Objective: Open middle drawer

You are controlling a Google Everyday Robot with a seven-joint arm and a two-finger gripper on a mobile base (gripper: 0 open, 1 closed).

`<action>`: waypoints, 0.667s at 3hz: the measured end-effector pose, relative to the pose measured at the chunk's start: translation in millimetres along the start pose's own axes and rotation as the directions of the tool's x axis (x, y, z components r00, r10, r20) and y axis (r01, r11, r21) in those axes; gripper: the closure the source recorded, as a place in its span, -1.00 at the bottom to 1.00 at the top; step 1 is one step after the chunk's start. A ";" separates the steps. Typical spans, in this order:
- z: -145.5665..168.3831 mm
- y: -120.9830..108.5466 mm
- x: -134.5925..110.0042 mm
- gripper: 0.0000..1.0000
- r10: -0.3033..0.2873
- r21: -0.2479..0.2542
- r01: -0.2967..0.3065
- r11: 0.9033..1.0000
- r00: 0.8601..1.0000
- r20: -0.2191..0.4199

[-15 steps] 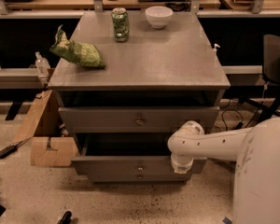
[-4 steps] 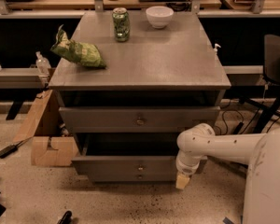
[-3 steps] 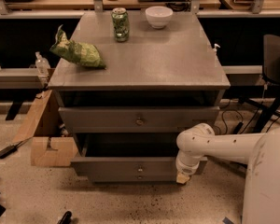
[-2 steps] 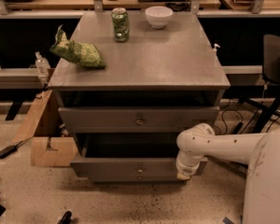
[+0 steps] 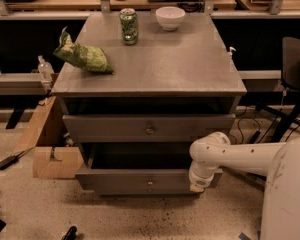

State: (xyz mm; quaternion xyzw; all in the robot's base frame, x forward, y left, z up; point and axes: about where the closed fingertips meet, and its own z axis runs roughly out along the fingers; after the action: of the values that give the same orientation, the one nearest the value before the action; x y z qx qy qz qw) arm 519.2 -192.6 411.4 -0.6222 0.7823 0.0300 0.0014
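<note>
Gripper (image 5: 196, 186) at right end of middle drawer (image 5: 120, 180); drawer partly out

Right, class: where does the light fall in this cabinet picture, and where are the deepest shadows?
Camera view: warm overhead light, brightest on the cabinet top; deep shadow fills the gap under that top and the inside of the pulled-out middle drawer; the pale end effector, at that drawer's right front corner, catches the light.
</note>
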 end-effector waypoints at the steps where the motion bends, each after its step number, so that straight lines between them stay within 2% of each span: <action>1: -0.9 0.0 -0.1 0.92 0.000 0.000 0.000 1.000 1.000 0.000; 2: -1.3 -0.3 -0.3 0.46 0.000 0.000 0.000 1.000 1.000 0.000</action>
State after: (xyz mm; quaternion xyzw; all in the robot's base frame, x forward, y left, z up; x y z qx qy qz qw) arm 519.7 -192.4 412.7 -0.6222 0.7823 0.0300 0.0013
